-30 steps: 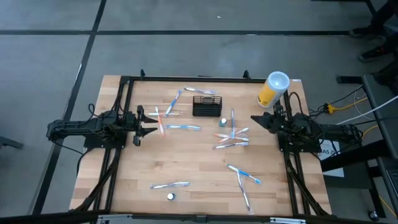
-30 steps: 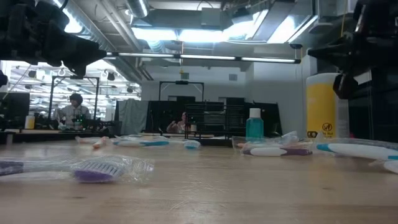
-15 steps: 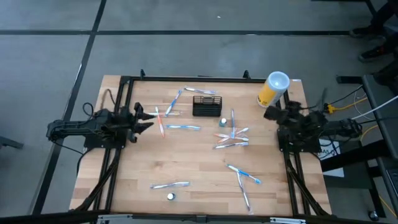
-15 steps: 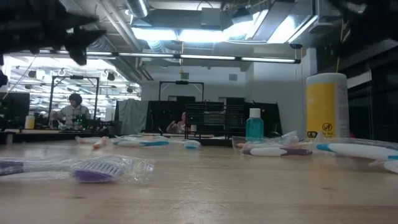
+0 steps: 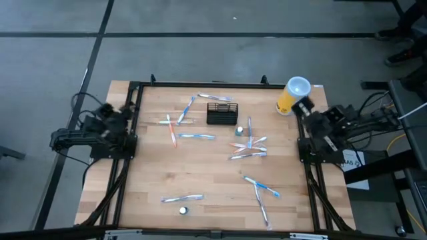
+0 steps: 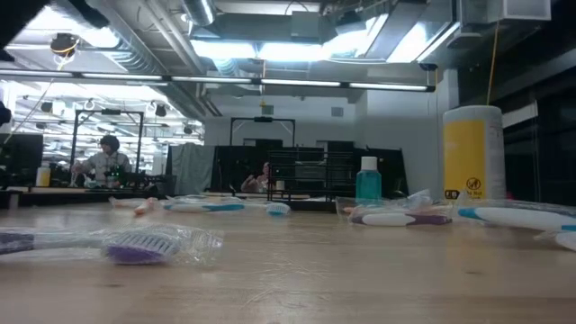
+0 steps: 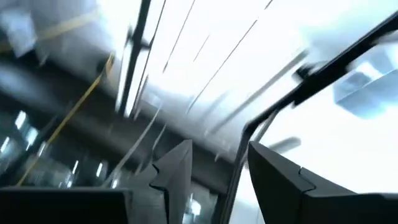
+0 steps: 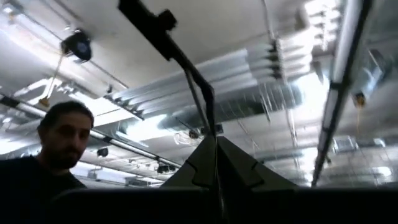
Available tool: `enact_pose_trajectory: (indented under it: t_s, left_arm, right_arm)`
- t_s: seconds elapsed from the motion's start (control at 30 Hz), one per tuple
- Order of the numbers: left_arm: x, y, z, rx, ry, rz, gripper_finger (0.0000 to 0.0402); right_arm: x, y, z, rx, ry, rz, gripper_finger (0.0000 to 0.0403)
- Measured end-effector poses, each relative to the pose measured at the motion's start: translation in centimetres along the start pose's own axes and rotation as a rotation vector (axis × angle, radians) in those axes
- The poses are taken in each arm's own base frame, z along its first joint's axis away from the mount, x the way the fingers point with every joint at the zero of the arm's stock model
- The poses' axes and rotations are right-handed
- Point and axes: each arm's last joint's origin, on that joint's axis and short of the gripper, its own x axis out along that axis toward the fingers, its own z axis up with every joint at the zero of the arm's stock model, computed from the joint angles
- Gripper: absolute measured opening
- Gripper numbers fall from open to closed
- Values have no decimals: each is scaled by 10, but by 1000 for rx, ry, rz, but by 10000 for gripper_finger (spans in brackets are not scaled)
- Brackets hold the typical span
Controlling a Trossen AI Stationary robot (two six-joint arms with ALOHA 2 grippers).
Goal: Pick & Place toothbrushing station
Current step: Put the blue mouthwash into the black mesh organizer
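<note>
nearest the low cam: a wrapped toothbrush w/ purple bristles (image 6: 135,243) lying flat on the wood table (image 5: 213,173), front left in that view. from above, more wrapped toothbrushes are scattered over the front of the table: one pair (image 5: 261,191) front right, one (image 5: 182,198) front left w/ a small white cap (image 5: 183,211) just beside it.

mid table: cluster of brushes (image 5: 248,148) right of centre, one blue-white brush (image 5: 195,136) left of centre.

toothbrushing station (image 5: 222,113), the black mesh caddy, sits upright toward the back, about centre, clear of both arms; a small teal bottle (image 6: 368,181) stands near it. yellow canister (image 5: 292,97) w/ white lid at back right corner.

left gripper (image 7: 214,165) pulled off the table's left edge, tipped up at the ceiling, fingers apart w/ a clear gap, nothing in it. right gripper (image 8: 214,163) off the right edge by the canister, also pointing up, fingers pressed together, empty.

far bg: a person (image 6: 106,157) seated at a bench.
</note>
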Motion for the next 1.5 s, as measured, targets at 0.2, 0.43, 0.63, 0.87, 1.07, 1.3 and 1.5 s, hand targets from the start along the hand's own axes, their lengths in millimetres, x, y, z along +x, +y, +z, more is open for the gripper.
enact_pose_trajectory:
  t_s: [0.2,0.43,0.63,0.87,1.07,1.3,1.5]
  left_arm:
    - [22,-22,31,203,-110,-130,152]
    - [77,-37,41,374,-33,-266,152]
    - [138,-37,35,411,33,-310,153]
    - [202,-39,43,453,169,-118,150]
    - [210,-35,69,623,521,598,147]
    - [182,-30,80,609,558,1106,139]
    - [152,-22,69,522,670,1348,139]
  right_arm:
    - [73,-4,46,-42,119,19,17]
    - [117,-10,89,-42,417,-101,17]
    - [118,-19,101,-17,682,-520,17]
    - [97,-33,53,167,987,-989,17]
    - [77,-44,-3,258,1247,-1413,18]
    - [80,-66,-63,274,1324,-1599,55]
    - [57,-96,-122,371,1449,-1771,114]
